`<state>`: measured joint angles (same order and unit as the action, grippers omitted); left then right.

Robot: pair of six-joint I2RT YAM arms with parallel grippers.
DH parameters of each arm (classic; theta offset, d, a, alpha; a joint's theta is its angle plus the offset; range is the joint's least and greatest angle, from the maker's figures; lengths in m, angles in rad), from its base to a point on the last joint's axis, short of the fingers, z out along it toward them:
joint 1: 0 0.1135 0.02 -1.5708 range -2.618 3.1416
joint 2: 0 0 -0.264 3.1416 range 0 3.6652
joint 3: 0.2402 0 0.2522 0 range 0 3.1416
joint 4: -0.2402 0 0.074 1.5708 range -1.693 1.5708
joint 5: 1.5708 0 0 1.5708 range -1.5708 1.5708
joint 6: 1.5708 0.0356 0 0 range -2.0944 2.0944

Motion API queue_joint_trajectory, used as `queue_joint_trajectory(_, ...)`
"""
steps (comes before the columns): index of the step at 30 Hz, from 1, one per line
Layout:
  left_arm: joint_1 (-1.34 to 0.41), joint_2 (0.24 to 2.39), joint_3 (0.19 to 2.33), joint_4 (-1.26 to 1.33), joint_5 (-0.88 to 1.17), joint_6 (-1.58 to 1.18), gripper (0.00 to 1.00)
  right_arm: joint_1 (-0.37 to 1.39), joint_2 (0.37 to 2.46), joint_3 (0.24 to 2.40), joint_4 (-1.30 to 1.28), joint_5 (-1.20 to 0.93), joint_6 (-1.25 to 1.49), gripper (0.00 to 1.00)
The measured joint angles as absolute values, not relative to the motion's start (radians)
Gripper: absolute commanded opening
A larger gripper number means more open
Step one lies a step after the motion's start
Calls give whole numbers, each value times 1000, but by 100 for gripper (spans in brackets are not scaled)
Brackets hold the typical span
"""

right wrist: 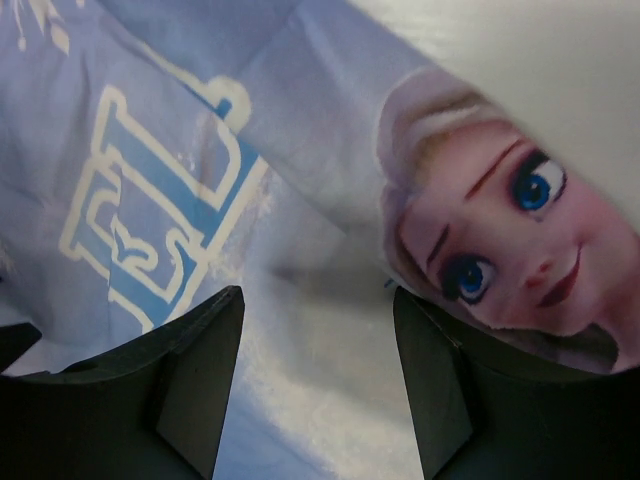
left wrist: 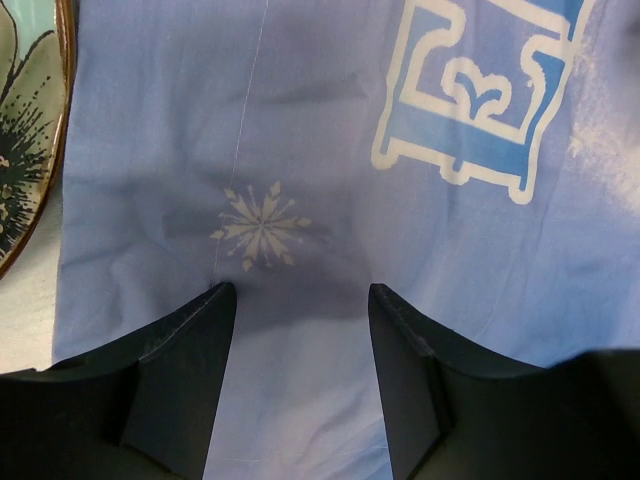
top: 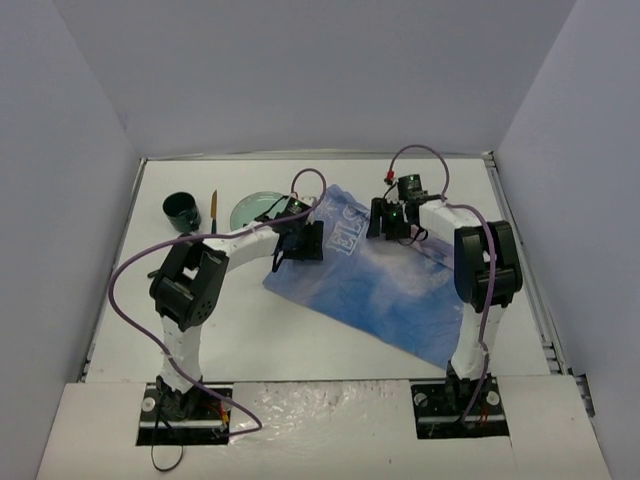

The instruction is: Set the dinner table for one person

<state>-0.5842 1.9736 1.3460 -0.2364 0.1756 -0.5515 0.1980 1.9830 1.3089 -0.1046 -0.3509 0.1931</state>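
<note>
White-black arms [top: 240,243], seemingly purple cables [top: 421,148]

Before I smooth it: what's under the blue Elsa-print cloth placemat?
The blue Elsa-print cloth placemat lies on the matte white tabletop, which shows beside its edges. No bulge shows, but the covered surface cannot be seen.

The placemat [top: 380,300] is showing soft, creased, matt cloth. The tabletop [top: 250,335] is looking smooth and matt white. The plate [left wrist: 20,130] is gleaming like glazed ceramic. The fingers [left wrist: 190,370] of the left hand [left wrist: 300,298] are appearing as matt black plastic.
</note>
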Motion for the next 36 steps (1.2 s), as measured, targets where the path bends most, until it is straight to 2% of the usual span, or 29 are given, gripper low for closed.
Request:
queue_joint_trajectory(12, -584, 1962, 1304, -163, 163, -558, 50, 76, 2120, 1524, -86, -222, 219, 60)
queue_joint_trajectory(20, -584, 1966, 1315, -174, 163, -557, 51, 38, 2089, 1621, -100, -76, 190, 61)
queue_joint_trajectory(30, -584, 1977, 1341, -205, 159, -551, 51, 60, 1794, 1279, -97, -142, 251, 61)
queue_joint_trajectory(36, -584, 1980, 1345, -209, 158, -550, 51, 63, 1760, 1134, -113, -189, 316, 60)
